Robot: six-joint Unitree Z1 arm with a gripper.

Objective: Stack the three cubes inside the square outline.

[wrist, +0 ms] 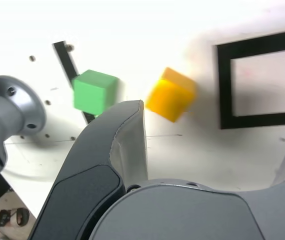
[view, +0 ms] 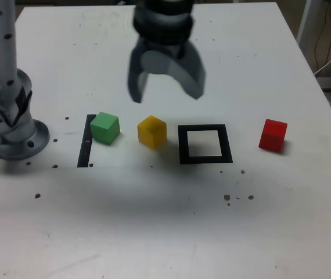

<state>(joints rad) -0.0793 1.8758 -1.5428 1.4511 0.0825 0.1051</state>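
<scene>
Three cubes rest on the white table (view: 154, 221). In the exterior view the green cube (view: 105, 128) (wrist: 94, 92) is at the left, the yellow cube (view: 152, 131) (wrist: 171, 95) is in the middle, and the red cube (view: 272, 135) lies to the right of the square outline (view: 205, 144) (wrist: 260, 85). The outline's white centre holds nothing. My gripper (view: 165, 93) hangs open above the table, between the yellow cube and the outline, with nothing between its fingers (wrist: 117, 145).
A narrow black strip (view: 86, 141) lies just left of the green cube. The arm's grey base (view: 11, 125) stands at the exterior view's left. Small dark holes dot the table. Cables hang past the table's right edge.
</scene>
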